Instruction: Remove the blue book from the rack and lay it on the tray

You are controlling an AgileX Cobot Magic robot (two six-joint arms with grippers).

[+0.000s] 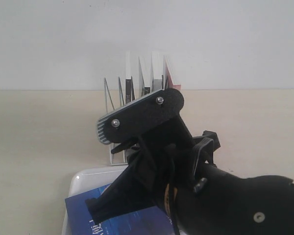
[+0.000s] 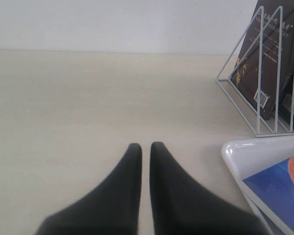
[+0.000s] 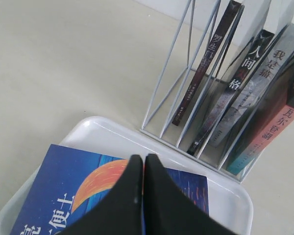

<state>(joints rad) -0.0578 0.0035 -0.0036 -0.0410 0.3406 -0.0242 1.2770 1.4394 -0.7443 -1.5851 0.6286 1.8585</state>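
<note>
Right wrist view: the blue book (image 3: 88, 191) lies cover-up on the tray (image 3: 103, 129), lower left of frame. The right gripper (image 3: 143, 161) sits over it, fingers pressed together and apparently pinching nothing. Dragging tips could slide the book over the rim, and a rising wrist might clip the rack (image 3: 186, 73), upper right.
</note>
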